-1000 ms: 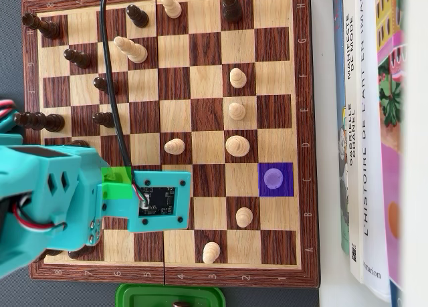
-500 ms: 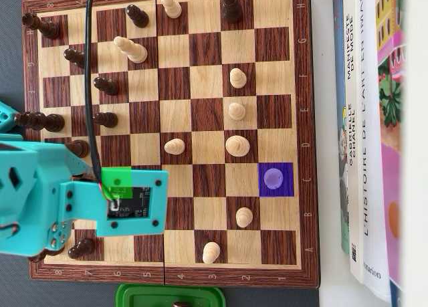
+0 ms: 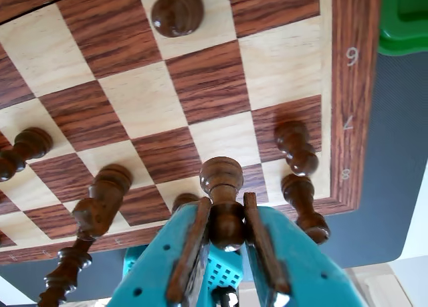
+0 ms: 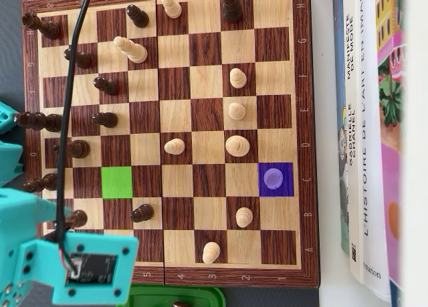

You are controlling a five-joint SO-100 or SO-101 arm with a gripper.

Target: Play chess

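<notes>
Looking through the wrist view first: the gripper (image 3: 226, 235) is pinching a dark chess piece (image 3: 223, 203) between its wood-faced fingers (image 3: 189, 248), the piece's base sticking out past the fingertips. Beyond it lies the chessboard (image 3: 342, 99), near its numbered border; several dark pieces stand close to that border, and one dark pawn (image 3: 176, 11) sits further in on a light square. A green tray (image 3: 405, 19) shows just off the board's edge.

Turning to the overhead view: the arm (image 4: 63, 267) hangs over the chessboard's (image 4: 304, 86) lower left corner, its body hiding the fingers and part of the held piece. A green highlighted square (image 4: 116, 182) stands empty, well in from that corner, and a purple highlighted square (image 4: 275, 179) lies in the same row near the opposite border, with a faint disc on it. Light pieces are spread across the board's middle and right.

Judgement: a piece is gripped but not yet placed; setting it down remains. Only the wrist view confirms the grasp; only the overhead view shows the marked squares.
</notes>
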